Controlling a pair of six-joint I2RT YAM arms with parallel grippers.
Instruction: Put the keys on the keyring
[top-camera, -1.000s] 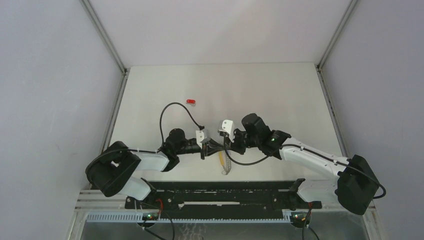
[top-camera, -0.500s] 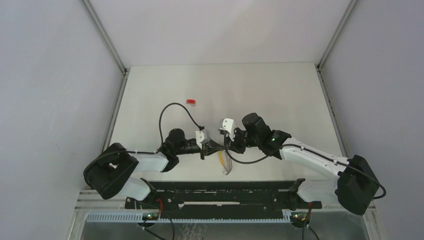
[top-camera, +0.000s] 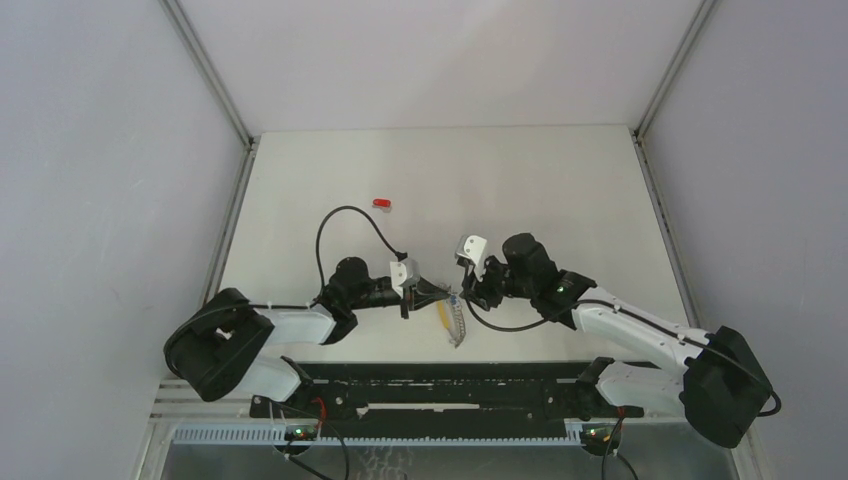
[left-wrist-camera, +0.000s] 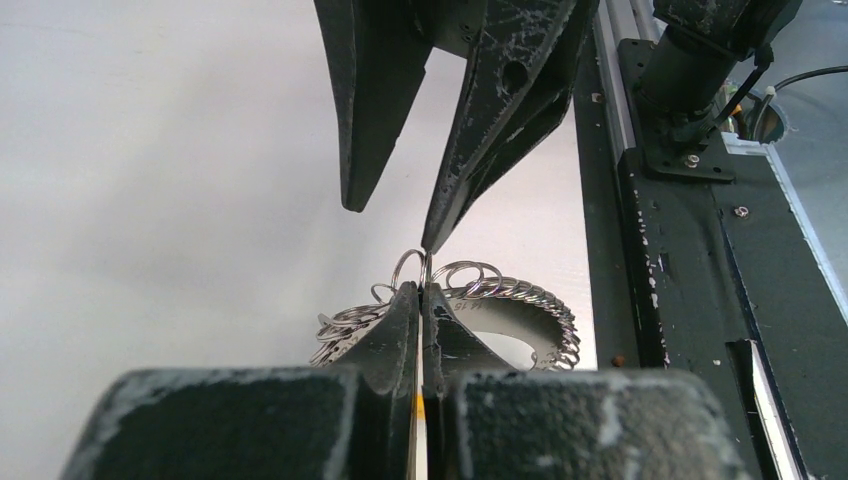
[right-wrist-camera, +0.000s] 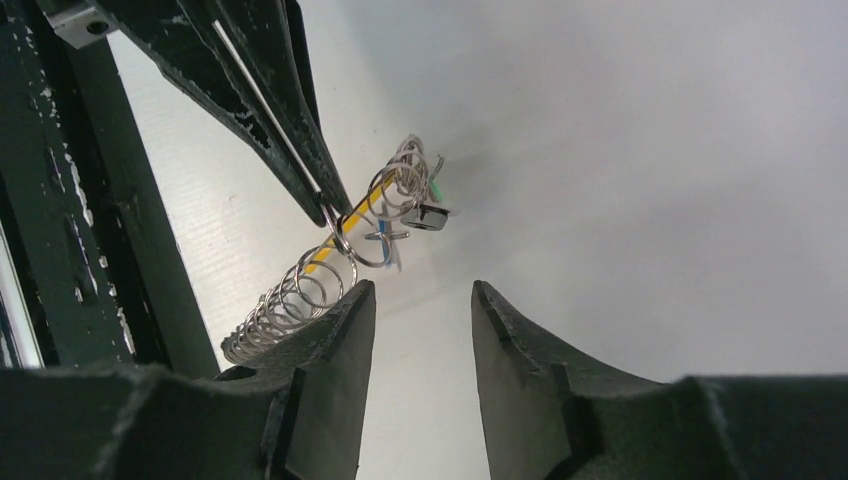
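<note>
One red key (top-camera: 382, 202) lies loose on the bench (top-camera: 560, 190), at 11 o'clock from the left fingers (top-camera: 437, 296), long axis 9-to-3. Those fingers clench a loop of the one keyring (top-camera: 456, 328) (one yellow key (right-wrist-camera: 335, 232), one blue key (right-wrist-camera: 384, 236), one green key (right-wrist-camera: 437, 188) ride it). The right fingers (top-camera: 468, 294), released and empty, stand just at that loop's 3 o'clock, farther from the red key.
</note>
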